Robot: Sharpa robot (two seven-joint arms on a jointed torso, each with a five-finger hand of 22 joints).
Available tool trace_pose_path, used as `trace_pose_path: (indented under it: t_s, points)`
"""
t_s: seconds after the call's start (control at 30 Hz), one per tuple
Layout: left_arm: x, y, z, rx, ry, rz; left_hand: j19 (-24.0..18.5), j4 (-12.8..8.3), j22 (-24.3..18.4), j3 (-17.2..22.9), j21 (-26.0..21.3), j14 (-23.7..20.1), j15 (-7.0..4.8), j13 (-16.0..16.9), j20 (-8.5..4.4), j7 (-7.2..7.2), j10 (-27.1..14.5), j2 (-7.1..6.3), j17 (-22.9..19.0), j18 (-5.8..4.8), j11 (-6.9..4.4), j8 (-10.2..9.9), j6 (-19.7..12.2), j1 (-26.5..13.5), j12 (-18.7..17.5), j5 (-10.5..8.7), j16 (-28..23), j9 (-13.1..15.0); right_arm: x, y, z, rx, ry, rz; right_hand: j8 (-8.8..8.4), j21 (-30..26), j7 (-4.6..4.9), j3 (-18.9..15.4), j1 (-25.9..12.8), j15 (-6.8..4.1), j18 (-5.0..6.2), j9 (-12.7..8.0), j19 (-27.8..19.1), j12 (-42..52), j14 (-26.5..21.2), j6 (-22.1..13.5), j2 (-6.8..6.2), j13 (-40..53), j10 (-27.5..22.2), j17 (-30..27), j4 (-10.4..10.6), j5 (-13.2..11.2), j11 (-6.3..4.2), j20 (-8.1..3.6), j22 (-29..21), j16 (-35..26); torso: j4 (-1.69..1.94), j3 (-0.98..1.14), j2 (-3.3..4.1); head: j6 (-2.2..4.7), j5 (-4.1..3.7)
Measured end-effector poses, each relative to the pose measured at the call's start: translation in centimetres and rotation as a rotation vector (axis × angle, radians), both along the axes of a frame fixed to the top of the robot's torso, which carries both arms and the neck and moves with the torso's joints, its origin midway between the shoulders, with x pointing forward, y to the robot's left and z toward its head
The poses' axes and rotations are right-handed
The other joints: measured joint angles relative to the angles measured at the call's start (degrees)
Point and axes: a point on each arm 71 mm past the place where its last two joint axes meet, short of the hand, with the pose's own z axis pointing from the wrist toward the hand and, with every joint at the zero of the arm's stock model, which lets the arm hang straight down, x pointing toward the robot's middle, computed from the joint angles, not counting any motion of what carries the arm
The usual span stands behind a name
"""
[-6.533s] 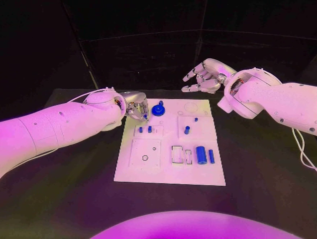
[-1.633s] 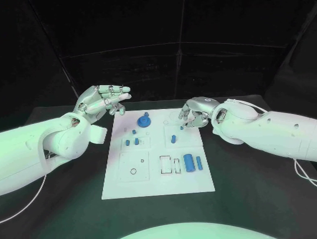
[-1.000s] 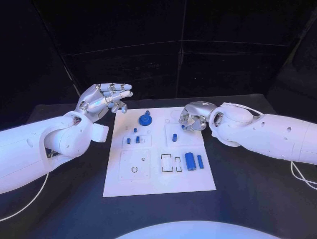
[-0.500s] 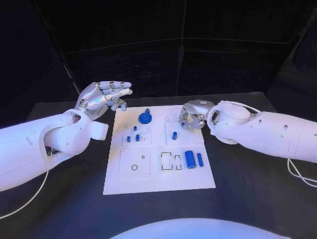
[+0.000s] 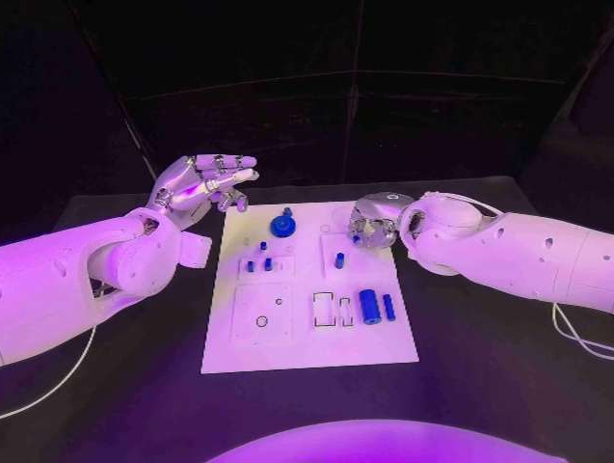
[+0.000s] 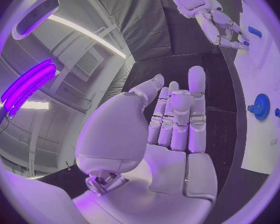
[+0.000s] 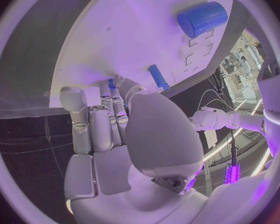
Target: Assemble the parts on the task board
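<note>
The right hand (image 5: 372, 220) is down low over the far right part of the task board (image 5: 307, 338), with its fingers curled in close together. In the right wrist view a small blue pin (image 7: 112, 84) sticks out by the fingertips (image 7: 115, 95) of this hand, and the tips seem to pinch it, though the pin is tiny and partly hidden. Just beside that hand, a short blue peg (image 5: 338, 259) stands on the board. Closer to the robot, a fat blue cylinder (image 5: 369, 306) lies on the board, and a thin blue rod (image 5: 387, 307) lies right next to it. Beside the cylinder are two small white slots (image 5: 333, 310). The left hand (image 5: 200, 183) is up in the air, off the board, near the board's far left corner. Its fingers are partly spread and bent a little, and it holds nothing. In the left wrist view its palm (image 6: 171, 169) is bare and its fingers (image 6: 180, 114) point up side by side. Near this hand, on the far part of the board, sits a blue gear (image 5: 281, 228) with a little knob on top. A bit closer to the robot there are two small blue pegs (image 5: 258, 265) standing side by side. The board lies flat in the middle of the black table (image 5: 501, 386).
</note>
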Motion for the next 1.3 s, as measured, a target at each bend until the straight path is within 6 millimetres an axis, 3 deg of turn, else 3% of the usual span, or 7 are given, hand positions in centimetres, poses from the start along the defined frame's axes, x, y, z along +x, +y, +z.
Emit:
trace_pose_path:
  t_s: [0.3,0.67,1.3]
  points:
    - [0.01,0.0,-0.04,0.001,0.004,-0.002,0.0,0.0,0.0,0.0,-0.12,0.0,0.0,-0.01,0.0,0.0,0.0,0.0,-0.06,0.0,0.0,0.0,0.0,0.0,0.0,0.0,0.01,0.0,0.07,0.18,0.05,-0.013,-0.002,0.0,0.0,1.4,-0.58,2.36,-0.02,-0.24,0.0,0.14,0.79,-0.12,-0.2,1.91,0.02,-0.38,2.24,-0.32,-0.89,-0.9,-0.65,-0.36,1.76,0.29,-0.06,-0.02,-0.01,-0.23,-0.09]
    - [0.0,0.06,-0.06,0.003,0.008,-0.002,0.0,-0.15,-0.17,-0.48,-0.12,-0.2,0.21,-0.01,0.0,0.11,-1.02,0.0,-0.12,-0.01,0.21,0.0,-0.54,0.0,0.0,0.0,0.01,-0.12,-0.04,0.35,0.01,-0.026,-0.028,-0.003,0.73,3.32,-1.34,6.74,-0.6,-1.06,0.01,0.42,1.87,0.05,-0.2,4.79,1.7,-0.54,4.67,-0.64,-2.79,-2.87,-1.66,-1.02,4.61,0.1,-0.07,-0.01,-0.02,-0.51,-0.34]
    - [0.02,0.14,-0.08,0.005,0.009,0.001,0.0,-0.08,-0.41,-0.87,-0.39,-0.52,0.53,-0.02,0.0,0.3,-1.95,0.0,-0.64,-0.02,0.31,0.0,-0.73,0.0,0.25,0.0,0.01,-0.12,-0.86,-0.07,0.75,-0.011,-0.089,-0.008,0.57,3.59,-1.35,7.67,-1.07,-1.05,0.0,0.51,2.06,0.25,-0.2,5.2,1.51,-0.59,5.19,-0.86,-3.73,-3.08,-1.76,-1.22,5.09,0.11,-0.1,-0.01,-0.07,-0.51,-0.68]
